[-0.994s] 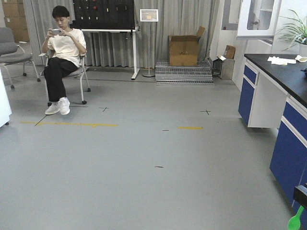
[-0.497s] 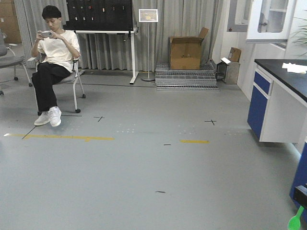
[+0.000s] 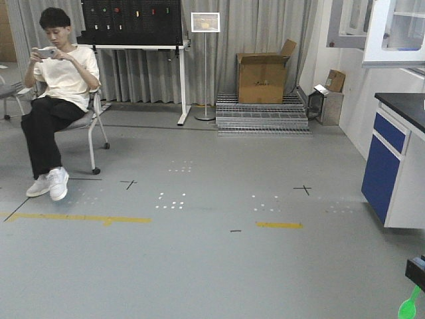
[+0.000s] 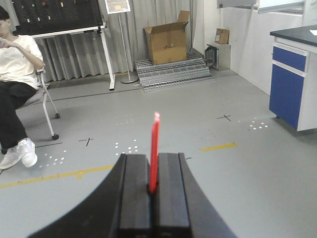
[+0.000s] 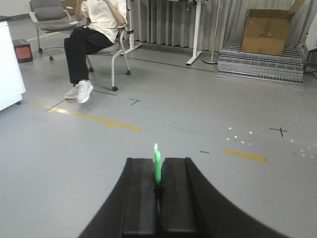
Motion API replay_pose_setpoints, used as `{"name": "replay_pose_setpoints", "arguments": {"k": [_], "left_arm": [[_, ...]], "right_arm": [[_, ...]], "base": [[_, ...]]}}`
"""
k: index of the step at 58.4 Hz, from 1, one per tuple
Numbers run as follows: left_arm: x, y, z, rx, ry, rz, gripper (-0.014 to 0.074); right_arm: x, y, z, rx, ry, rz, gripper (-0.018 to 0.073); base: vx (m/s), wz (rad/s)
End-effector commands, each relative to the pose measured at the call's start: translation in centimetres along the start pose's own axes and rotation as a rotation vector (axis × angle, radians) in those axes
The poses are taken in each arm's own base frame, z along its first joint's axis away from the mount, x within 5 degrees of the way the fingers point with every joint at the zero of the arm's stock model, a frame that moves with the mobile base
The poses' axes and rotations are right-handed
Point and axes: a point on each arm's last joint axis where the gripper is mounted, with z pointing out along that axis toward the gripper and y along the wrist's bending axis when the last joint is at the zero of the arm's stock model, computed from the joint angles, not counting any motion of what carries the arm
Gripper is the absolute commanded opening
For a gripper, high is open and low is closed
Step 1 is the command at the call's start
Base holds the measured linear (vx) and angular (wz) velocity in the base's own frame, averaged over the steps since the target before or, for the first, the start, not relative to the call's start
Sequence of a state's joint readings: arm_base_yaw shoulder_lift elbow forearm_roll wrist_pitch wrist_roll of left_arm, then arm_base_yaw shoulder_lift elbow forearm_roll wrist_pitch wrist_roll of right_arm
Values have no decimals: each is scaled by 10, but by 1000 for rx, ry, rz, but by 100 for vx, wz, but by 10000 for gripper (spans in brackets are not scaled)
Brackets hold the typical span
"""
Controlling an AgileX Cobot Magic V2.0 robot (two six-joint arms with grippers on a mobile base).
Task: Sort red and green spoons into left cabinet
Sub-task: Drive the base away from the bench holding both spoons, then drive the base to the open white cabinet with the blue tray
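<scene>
Left gripper (image 4: 153, 171) jaws clamped on red spoon (image 4: 155, 141); right gripper (image 5: 158, 191) jaws clamped on green spoon (image 5: 157, 161). Drive smoothly so neither spoon slips.

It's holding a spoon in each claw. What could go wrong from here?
The red spoon and green spoon are each pinched only near one end by the left gripper and right gripper, so a jolt might tilt or drop them. The blue counter nearby could snag the green one.
</scene>
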State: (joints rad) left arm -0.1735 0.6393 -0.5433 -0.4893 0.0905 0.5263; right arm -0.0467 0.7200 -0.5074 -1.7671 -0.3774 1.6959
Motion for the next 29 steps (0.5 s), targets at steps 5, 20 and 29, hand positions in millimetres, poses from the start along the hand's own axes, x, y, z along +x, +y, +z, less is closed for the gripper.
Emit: {"name": "replay_pose_setpoints", "arguments": {"k": [5,20,29], "left_arm": [[-16,3,-2,-29,-94,-17,-3],[-16,3,-2,-29,-94,-17,-3],[-16,3,-2,-29,-94,-17,-3]], "right_arm": [[-12,-3,-3,33,-34,-34,-3],[-12,-3,-3,32,-34,-34,-3],[-12,-3,-3,32,-34,-34,-3]], "base": [[67,-8],[68,-9],[68,-6]]}}
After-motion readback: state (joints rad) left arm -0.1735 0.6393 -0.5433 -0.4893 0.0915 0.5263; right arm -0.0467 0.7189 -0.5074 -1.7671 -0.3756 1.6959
